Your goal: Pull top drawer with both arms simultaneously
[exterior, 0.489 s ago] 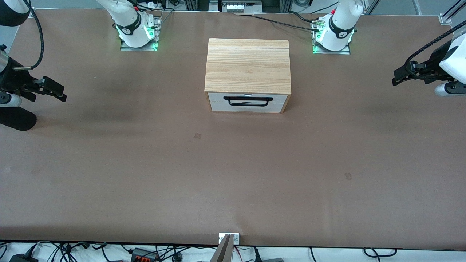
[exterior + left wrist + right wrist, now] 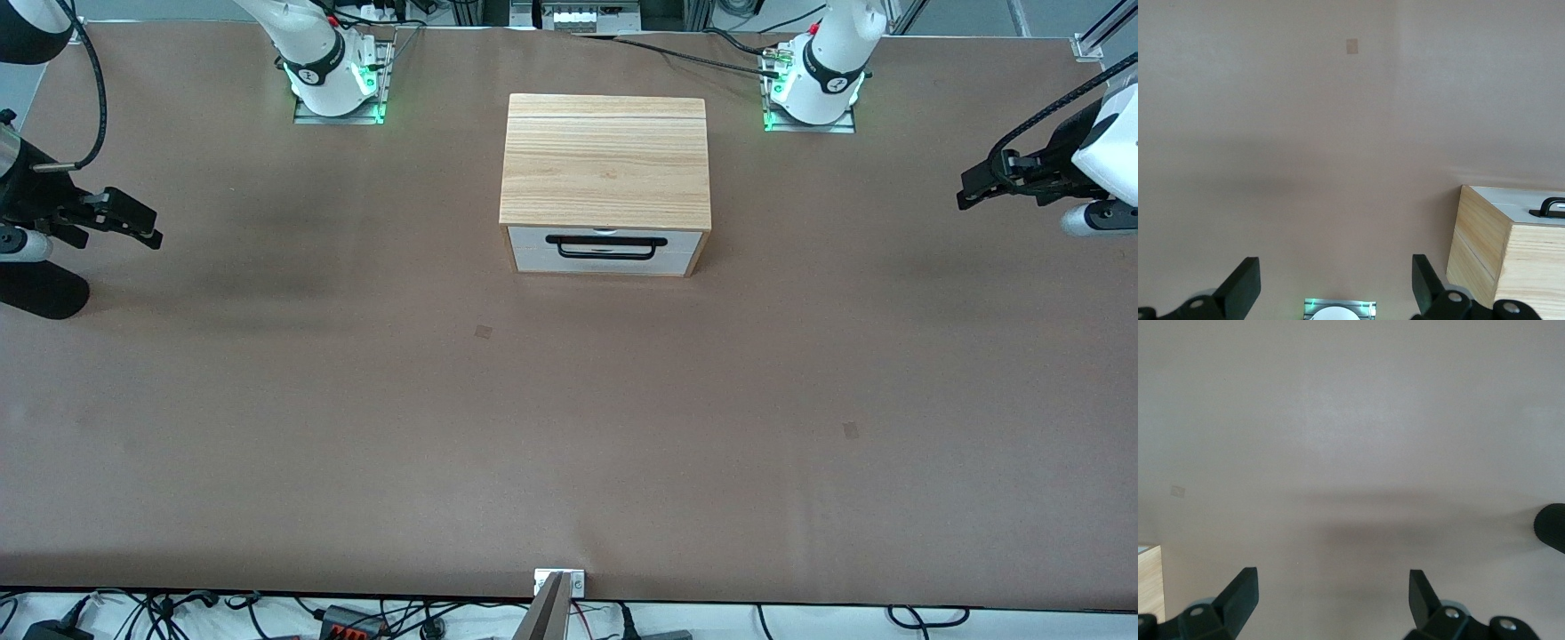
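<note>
The light-wood cabinet (image 2: 605,160) stands mid-table near the arms' bases. Its top drawer (image 2: 529,238) is shut, showing its white front and long black bar handle (image 2: 606,241). My right gripper (image 2: 147,229) hangs open and empty over the table's edge at the right arm's end, well apart from the cabinet. My left gripper (image 2: 969,191) hangs open and empty over the left arm's end. The left wrist view shows open fingers (image 2: 1245,283), the cabinet (image 2: 1498,267) and one handle end (image 2: 1553,205). The right wrist view shows open fingers (image 2: 1241,590) and a cabinet corner (image 2: 1150,580).
The brown table (image 2: 569,427) spreads wide on every side of the cabinet. The right arm's base (image 2: 324,76) and the left arm's base (image 2: 822,84) stand on either side of the cabinet. A black arm segment (image 2: 40,289) lies low near my right gripper.
Both grippers have shifted only very slightly. The drawer stays shut.
</note>
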